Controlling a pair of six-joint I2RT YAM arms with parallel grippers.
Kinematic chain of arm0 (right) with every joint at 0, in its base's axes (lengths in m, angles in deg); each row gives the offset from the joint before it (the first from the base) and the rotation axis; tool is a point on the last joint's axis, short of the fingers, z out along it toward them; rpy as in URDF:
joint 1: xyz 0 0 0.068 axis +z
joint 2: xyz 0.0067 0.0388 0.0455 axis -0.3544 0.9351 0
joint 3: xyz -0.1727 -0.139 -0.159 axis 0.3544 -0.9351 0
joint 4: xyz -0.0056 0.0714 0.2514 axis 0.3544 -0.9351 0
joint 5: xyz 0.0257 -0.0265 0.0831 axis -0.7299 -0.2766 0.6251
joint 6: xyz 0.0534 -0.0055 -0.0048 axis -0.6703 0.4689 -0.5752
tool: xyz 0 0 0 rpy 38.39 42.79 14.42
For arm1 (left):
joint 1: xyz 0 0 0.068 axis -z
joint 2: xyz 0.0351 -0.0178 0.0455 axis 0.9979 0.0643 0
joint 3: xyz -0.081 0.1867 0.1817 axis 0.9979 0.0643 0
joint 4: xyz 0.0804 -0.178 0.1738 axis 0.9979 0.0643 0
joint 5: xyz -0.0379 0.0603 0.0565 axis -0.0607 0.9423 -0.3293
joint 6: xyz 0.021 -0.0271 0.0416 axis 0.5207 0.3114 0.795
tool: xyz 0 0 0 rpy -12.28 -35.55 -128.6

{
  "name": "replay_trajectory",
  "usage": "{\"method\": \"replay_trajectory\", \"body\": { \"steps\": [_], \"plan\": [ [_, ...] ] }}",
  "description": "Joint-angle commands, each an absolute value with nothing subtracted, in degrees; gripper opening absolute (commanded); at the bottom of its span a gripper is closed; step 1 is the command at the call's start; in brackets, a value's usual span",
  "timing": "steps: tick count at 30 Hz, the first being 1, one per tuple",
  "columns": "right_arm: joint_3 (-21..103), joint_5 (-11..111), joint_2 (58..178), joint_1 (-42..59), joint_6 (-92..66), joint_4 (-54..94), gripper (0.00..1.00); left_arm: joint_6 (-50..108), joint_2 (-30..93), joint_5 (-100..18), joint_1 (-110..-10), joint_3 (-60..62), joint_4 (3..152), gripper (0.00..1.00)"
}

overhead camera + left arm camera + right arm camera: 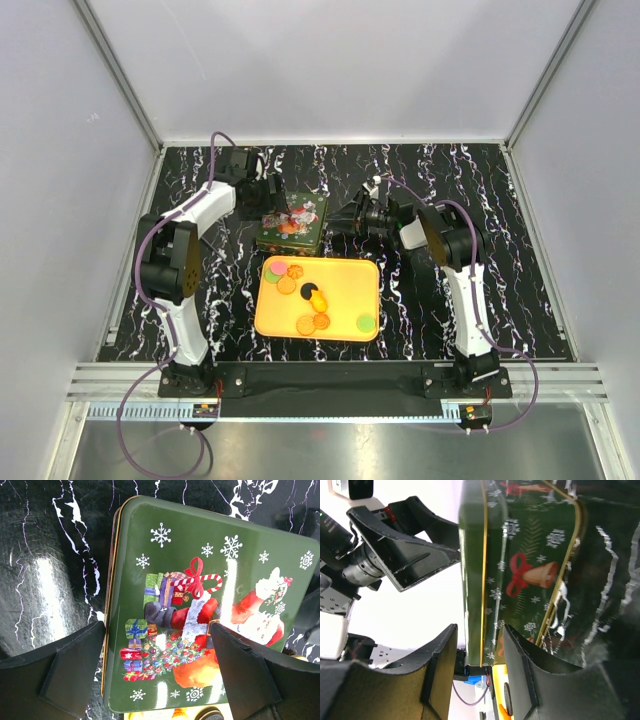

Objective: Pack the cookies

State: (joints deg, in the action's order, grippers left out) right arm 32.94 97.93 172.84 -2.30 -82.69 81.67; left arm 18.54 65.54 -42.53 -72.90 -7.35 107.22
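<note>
Overhead view of a black, white-veined tabletop (480,200) with two robot arms mounted at its near edge. An orange tray (345,285) lies in the middle, toward the near edge. The cookies (305,324) are scattered over it. They are small flat discs, mostly orange, with one black, one yellow, one green and a pink-and-green pair at the tray's far left corner.

A green Christmas tin (305,235) stands just beyond the tray's far edge, its Santa-printed lid (210,570) in place.

The left pincer (157,630) hangs over the lid with its fingers spread wide, holding nothing. The right pincer (480,630) reaches in from the right, with one finger on each side of the tin's gold-trimmed rim. The fingers are partly apart, and the pictures do not show whether they press on the rim.

No cookie can be seen in the tin, and every cookie in view lies on the tray, so packing seems not to have started. The tin looks closed. The lid would probably have to come off first, and then each cookie would have to be moved across.
</note>
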Motion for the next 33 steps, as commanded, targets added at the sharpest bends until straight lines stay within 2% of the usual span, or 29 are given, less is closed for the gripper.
{"method": "replay_trajectory", "body": {
  "steps": [1, 9, 19, 24, 33],
  "plan": [
    [32.9, 97.8, 172.5, -2.8, -82.9, 83.2, 0.49, 19.4, 66.4, -42.5, -72.5, -10.0, 106.8, 0.93],
    [33.8, 97.7, 172.2, -2.8, -81.6, 81.3, 0.51, 19.6, 66.1, -42.4, -72.3, -10.8, 107.6, 0.93],
    [38.6, 94.2, 169.6, -2.7, -72.5, 66.2, 0.66, 19.9, 67.6, -41.2, -71.7, -13.0, 110.2, 0.93],
    [40.5, 93.7, 169.3, -2.7, -72.4, 65.7, 0.71, 20.2, 68.1, -40.9, -71.6, -13.8, 110.8, 0.93],
    [43.4, 91.7, 169.0, -2.7, -68.5, 58.3, 0.73, 21.0, 69.4, -40.9, -71.5, -15.7, 112.6, 0.93]
  ]
}}
